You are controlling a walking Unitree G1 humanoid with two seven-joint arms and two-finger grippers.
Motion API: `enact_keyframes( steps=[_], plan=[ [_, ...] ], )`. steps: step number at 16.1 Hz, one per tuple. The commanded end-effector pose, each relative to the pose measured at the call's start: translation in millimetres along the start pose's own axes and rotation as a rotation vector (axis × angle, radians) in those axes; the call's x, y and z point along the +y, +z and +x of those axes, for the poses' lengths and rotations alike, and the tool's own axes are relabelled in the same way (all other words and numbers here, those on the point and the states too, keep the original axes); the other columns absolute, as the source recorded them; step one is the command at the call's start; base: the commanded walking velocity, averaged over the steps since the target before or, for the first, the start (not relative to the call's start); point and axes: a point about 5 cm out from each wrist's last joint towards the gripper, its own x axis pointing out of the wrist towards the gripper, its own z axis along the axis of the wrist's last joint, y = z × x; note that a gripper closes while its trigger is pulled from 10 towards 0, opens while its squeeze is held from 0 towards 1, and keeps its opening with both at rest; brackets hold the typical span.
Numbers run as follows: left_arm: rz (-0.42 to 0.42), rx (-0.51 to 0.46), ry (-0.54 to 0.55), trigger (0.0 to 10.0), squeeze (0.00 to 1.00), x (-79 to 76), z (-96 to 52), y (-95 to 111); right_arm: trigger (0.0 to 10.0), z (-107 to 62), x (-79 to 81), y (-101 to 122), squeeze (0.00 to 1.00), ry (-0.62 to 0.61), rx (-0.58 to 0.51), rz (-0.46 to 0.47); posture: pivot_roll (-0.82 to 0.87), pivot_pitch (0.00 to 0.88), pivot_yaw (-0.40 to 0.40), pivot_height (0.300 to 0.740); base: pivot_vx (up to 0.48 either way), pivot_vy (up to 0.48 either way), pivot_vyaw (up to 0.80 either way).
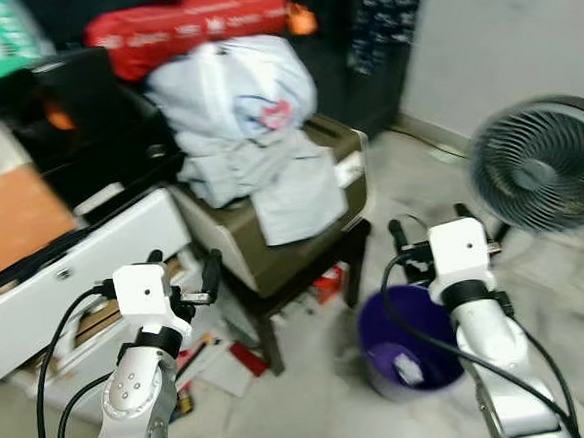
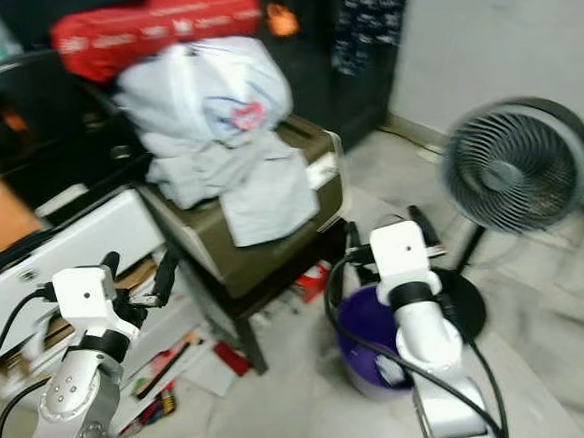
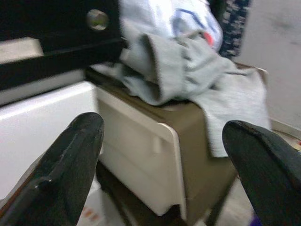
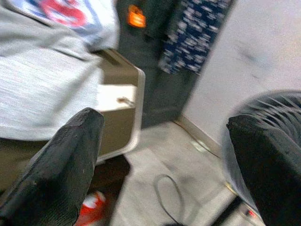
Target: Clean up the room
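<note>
A heap of grey clothes (image 1: 258,166) with a white plastic bag (image 1: 232,83) on top lies on a brown box (image 1: 274,250), which rests on a dark stool. A purple bucket (image 1: 413,343) stands on the floor to the stool's right, with something white inside. My left gripper (image 1: 183,267) is open, held up in front of the box's left side, nothing between its fingers. My right gripper (image 1: 431,224) is open too, above the bucket and just right of the box. In the left wrist view the clothes (image 3: 188,70) and the box (image 3: 155,141) lie straight ahead.
A black fan (image 1: 541,166) stands at the right. A white drawer unit (image 1: 76,279) sits at the left, with books and papers (image 1: 222,359) strewn on the floor below it. A red bag (image 1: 188,21) tops dark furniture behind. A cable (image 4: 164,193) trails over the pale floor.
</note>
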Motion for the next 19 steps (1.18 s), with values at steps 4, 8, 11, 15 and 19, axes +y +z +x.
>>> enact_keyframes(
  steps=[4, 8, 11, 15, 19],
  plan=[
    [0.035, 0.004, 0.007, 10.0, 0.00, -0.1, -0.4, 0.4, 10.0, 1.0, 3.1, 1.7, 0.00, 0.024, 0.005, 0.014, -0.17, 0.119, 0.034, 0.740, 0.000, 0.000, 0.80],
    [0.055, 0.020, 0.047, 10.0, 0.00, 3.3, -1.0, -2.4, 10.0, 0.8, 4.8, 1.6, 0.00, 0.031, 0.007, 0.020, -0.17, 0.121, 0.039, 0.740, 0.000, 0.000, 0.80],
    [0.077, 0.012, 0.060, 10.0, 0.00, 4.7, -1.0, -1.8, 10.0, 3.2, 6.0, 1.9, 0.00, 0.036, 0.006, 0.025, -0.16, 0.114, 0.035, 0.740, 0.000, 0.000, 0.80],
    [0.081, 0.012, 0.058, 10.0, 0.00, 3.0, 1.4, -2.5, 10.0, 8.2, 8.5, 4.8, 0.00, 0.043, -0.006, 0.030, -0.16, 0.107, 0.032, 0.740, 0.000, 0.000, 0.80],
    [0.092, 0.008, 0.065, 10.0, 0.00, 1.9, 4.7, -2.1, 10.0, 10.7, 7.8, 5.6, 0.00, 0.039, -0.011, 0.032, -0.17, 0.111, 0.032, 0.740, 0.000, 0.000, 0.80]
  ],
)
